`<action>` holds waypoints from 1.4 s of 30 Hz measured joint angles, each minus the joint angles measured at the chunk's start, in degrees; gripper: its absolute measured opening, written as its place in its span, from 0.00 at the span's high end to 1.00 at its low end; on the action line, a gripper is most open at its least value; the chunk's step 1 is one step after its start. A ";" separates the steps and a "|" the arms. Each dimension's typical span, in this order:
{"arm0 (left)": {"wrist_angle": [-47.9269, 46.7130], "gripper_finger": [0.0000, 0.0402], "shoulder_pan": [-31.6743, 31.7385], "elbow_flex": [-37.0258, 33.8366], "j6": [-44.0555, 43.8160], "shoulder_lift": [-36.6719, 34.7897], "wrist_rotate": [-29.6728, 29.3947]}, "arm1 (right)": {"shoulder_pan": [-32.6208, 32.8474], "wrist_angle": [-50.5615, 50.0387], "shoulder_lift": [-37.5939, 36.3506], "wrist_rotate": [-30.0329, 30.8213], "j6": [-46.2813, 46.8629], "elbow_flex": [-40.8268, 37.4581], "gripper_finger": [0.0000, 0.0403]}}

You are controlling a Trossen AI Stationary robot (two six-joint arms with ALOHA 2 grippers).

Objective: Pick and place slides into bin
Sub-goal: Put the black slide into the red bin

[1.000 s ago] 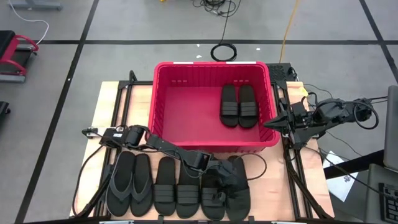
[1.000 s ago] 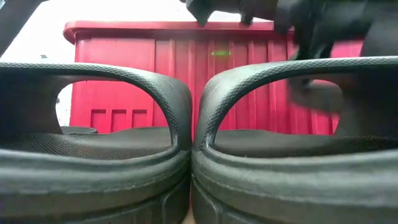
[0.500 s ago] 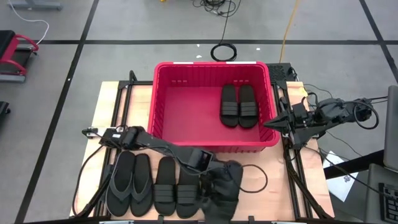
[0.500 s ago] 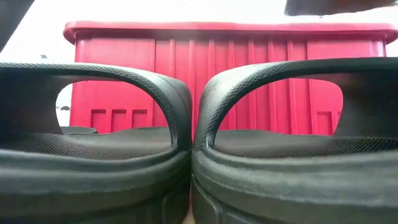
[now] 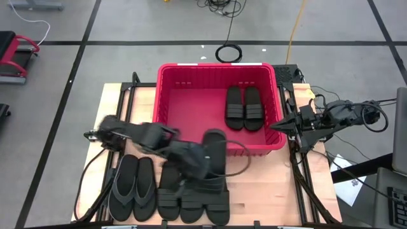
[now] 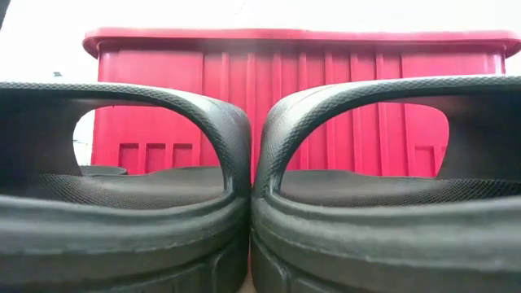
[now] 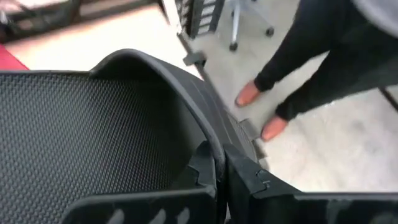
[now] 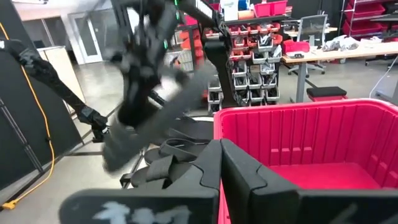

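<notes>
Roughly 2 of 8 flat black rubber slides (image 5: 245, 107) in big red slotted plastic bin (image 5: 184, 102) | left gripper (image 5: 202, 154) jaws clenched on lifted slide (image 5: 215, 151) near bin's front wall | 5 left on worktop (image 5: 273, 191) | right gripper (image 5: 278, 126) idle beside bin, jaws closed empty

High view: looks straight down from above on the whole wooden table (image 5: 111, 102), the large red slotted plastic bin (image 5: 191, 108) and both arms.
Low view: sits at table-top height, very close behind 2 black ribbed rubber slides (image 6: 122, 203), facing the bin's wall.
Left wrist view: pressed close against a black textured slide (image 7: 81, 130), floor beyond.
Right wrist view: beside the bin, facing across the table.
Shared: all views show the bin, the left wrist view only a bit of it.
</notes>
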 joint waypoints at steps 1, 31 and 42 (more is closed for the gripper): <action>-0.41 1.00 -1.18 0.00 -0.73 -1.51 -0.72 | -0.01 0.10 0.00 0.06 0.01 0.02 1.00; -0.09 1.00 39.60 0.00 22.68 -7.67 13.76 | -0.01 0.40 2.54 13.67 -3.96 0.00 1.00; -6.40 1.00 47.32 -0.12 30.40 11.10 25.72 | -0.01 -0.18 2.43 13.67 -10.50 0.02 1.00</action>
